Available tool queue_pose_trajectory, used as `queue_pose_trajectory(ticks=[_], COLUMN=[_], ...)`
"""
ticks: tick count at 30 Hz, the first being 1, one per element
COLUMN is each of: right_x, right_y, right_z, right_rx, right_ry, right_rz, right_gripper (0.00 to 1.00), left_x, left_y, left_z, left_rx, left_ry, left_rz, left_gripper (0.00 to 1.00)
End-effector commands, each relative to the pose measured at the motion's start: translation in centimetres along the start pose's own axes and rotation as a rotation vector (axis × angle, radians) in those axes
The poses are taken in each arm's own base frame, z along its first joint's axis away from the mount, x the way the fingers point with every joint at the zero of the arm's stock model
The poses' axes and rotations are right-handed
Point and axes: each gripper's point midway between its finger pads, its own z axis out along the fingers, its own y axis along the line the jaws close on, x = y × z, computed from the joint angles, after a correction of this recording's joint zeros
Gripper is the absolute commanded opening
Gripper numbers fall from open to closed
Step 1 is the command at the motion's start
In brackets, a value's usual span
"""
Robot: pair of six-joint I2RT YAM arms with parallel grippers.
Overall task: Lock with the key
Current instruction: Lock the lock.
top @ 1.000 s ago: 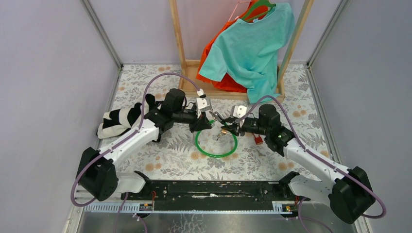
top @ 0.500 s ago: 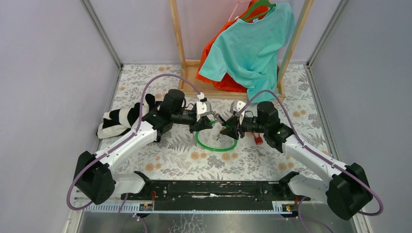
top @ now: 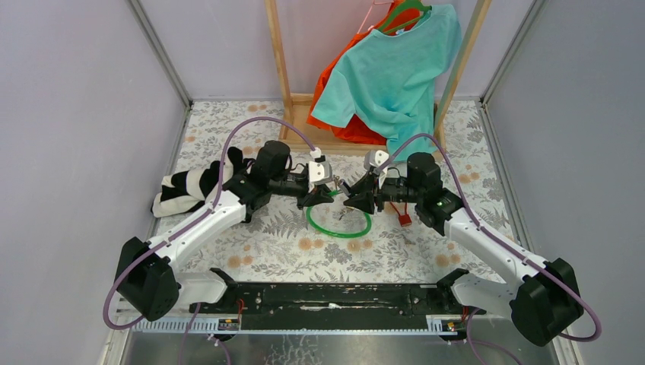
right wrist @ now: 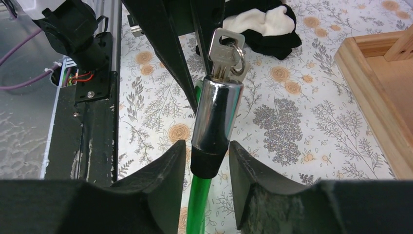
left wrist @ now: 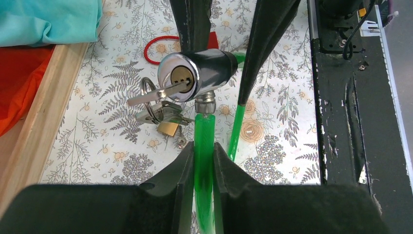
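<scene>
The lock is a chrome cylinder on a green cable, held above the floral table. A silver key sits in its keyhole, with a ring of other keys hanging from it and a small brass padlock lying on the table below. My left gripper is shut on the green cable just below the cylinder. My right gripper stands open around the black end of the cylinder, with a gap on each side. The key points away from it. In the top view both grippers meet over the cable loop.
A wooden rack base with a teal shirt and an orange garment stands behind. A black-and-white cloth lies at the left. A red tag lies under the right arm, and a red band lies beyond the lock. A black rail runs along the near edge.
My right gripper's jaws have widened off the lock cylinder, and the arm has shifted slightly up and back. The left gripper keeps its hold on the cable.
</scene>
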Motion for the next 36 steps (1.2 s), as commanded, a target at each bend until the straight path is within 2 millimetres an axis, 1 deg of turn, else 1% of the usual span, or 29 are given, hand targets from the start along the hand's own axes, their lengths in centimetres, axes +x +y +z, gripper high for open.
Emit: queue_pose_trajectory(ticks=[1, 6, 10, 14, 18, 26, 28, 31, 34, 36], right_x=[-2.8, -2.5, -1.6, -0.6, -0.3, 1.7, 1.8, 2.2, 2.3, 2.3], right_y=[0.2, 0.0, -0.3, -0.3, -0.2, 0.2, 0.2, 0.1, 0.2, 0.2], right_z=[-0.2, -0.1, 0.1, 0.3, 0.5, 1.0, 1.0, 0.8, 0.5, 0.4], right_rx=[-0.017, -0.014, -0.011, -0.009, -0.012, -0.017, -0.017, -0.014, -0.013, -0.013], right_ry=[-0.053, -0.047, -0.038, -0.032, -0.027, 0.017, 0.023, 0.039, 0.053, 0.061], right_rz=[-0.034, -0.038, -0.041, -0.039, -0.036, -0.065, -0.073, -0.111, -0.130, -0.138], right_gripper=[0.40, 0.21, 0.10, 0.07, 0.06, 0.03, 0.03, 0.02, 0.01, 0.00], left_x=[-1.5, -1.4, -2.0, -2.7, -3.1, -3.1, -2.7, -2.0, -1.6, -1.6], left_y=[-0.1, -0.3, -0.4, -0.4, -0.4, -0.5, -0.6, -0.9, -1.2, -1.4], left_z=[0.0, 0.2, 0.3, 0.4, 0.6, 1.0, 1.0, 0.9, 0.6, 0.4], left_rx=[0.008, 0.016, 0.024, 0.027, 0.036, 0.042, 0.044, 0.052, 0.061, 0.065], left_ry=[-0.046, -0.045, -0.060, -0.087, -0.108, -0.108, -0.099, -0.079, -0.062, -0.053], left_rz=[0.063, 0.062, 0.044, 0.027, 0.000, 0.005, 0.018, 0.042, 0.062, 0.075], left_gripper=[0.00, 0.00, 0.00, 0.00, 0.00, 0.01, 0.04, 0.10, 0.19, 0.30])
